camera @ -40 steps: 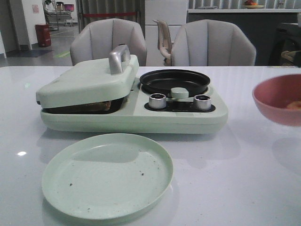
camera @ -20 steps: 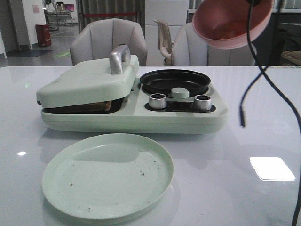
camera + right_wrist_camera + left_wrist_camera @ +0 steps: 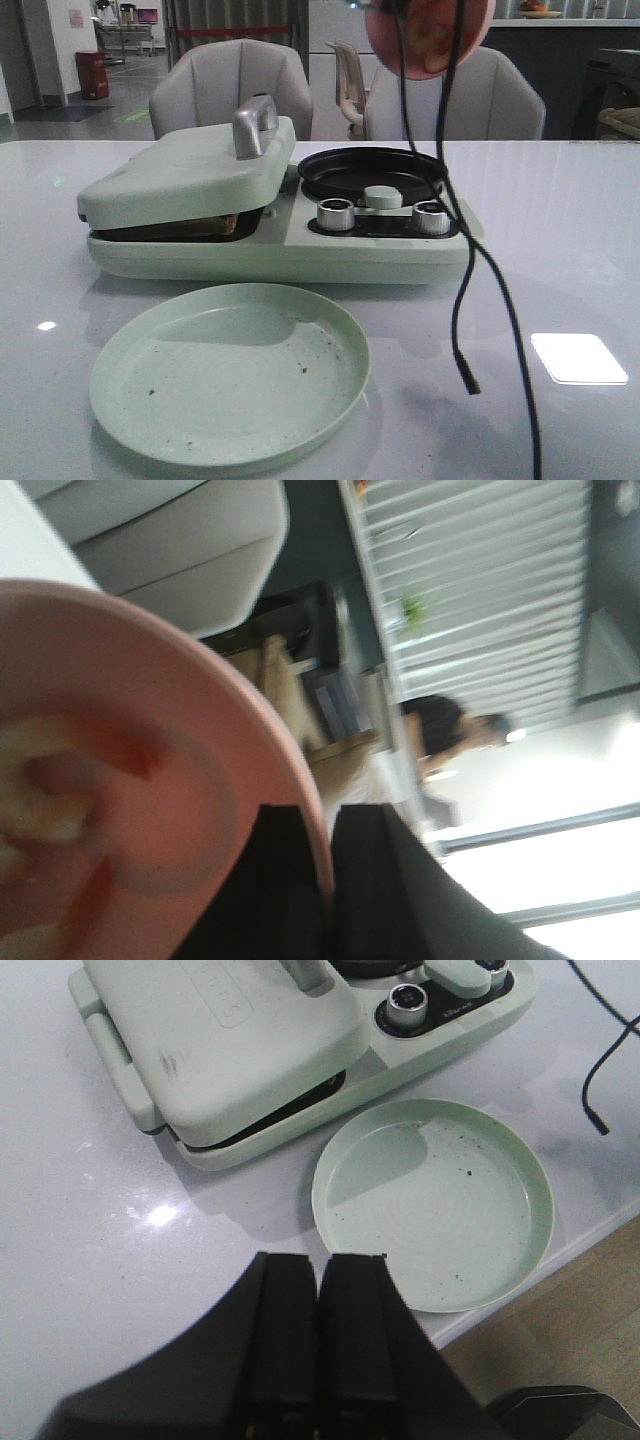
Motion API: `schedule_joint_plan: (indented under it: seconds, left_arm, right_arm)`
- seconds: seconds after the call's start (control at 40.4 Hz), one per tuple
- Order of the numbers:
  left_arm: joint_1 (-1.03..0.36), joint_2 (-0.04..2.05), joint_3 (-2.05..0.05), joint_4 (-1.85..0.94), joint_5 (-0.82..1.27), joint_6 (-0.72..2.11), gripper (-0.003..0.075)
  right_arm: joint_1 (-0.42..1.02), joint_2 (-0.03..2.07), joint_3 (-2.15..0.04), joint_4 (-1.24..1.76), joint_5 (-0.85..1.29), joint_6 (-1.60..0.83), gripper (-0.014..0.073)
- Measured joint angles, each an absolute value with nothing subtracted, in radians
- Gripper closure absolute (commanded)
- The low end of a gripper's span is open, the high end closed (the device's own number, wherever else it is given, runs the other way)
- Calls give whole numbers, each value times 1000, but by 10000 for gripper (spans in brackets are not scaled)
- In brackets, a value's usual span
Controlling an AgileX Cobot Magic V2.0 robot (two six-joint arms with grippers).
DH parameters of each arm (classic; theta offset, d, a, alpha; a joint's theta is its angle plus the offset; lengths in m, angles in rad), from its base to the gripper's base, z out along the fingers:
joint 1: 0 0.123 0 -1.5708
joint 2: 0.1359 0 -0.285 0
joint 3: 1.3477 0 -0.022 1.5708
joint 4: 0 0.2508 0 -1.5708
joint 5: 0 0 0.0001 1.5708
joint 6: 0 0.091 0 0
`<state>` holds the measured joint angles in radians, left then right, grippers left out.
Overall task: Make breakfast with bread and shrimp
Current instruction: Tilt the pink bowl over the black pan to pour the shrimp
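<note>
1. Looking forward over the table: pink bowl (image 3: 430, 38) tipped high above the black round pan (image 3: 372, 172) of the pale green breakfast maker (image 3: 280, 225), mouth turned toward the camera, something pale and orange inside, probably the shrimp (image 3: 437, 42). Pan bare. Hinged lid (image 3: 190, 170) down over the bread (image 3: 205, 226), a brown edge showing in the gap. Green plate (image 3: 229, 371) in front, only crumbs on it. Black cable (image 3: 470, 250) dangling from above.
2. Left wrist: left gripper (image 3: 320, 1360) pressed together on nothing, hanging back near the table edge, beside the plate.
3. Right wrist: right gripper (image 3: 331, 880) clamped on the pink bowl's rim, blurred shrimp pieces within.
4. Judging progress: bread loaded in the press; shrimp not yet tipped into the pan; plating left.
</note>
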<state>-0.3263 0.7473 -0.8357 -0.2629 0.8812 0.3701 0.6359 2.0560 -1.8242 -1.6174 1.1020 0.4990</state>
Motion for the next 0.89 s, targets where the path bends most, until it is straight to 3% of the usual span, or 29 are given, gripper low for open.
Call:
schedule_joint_plan:
  seconds: [0.644,0.892]
  left_arm:
    - [-326,747,-836,-263,881,370,619]
    - [-326,747,-836,-263,881,370,619]
  right_arm:
    - [676,2096,-1939,-1701,1080,502,550]
    - [676,2094,-1942,-1647,1176,506,550]
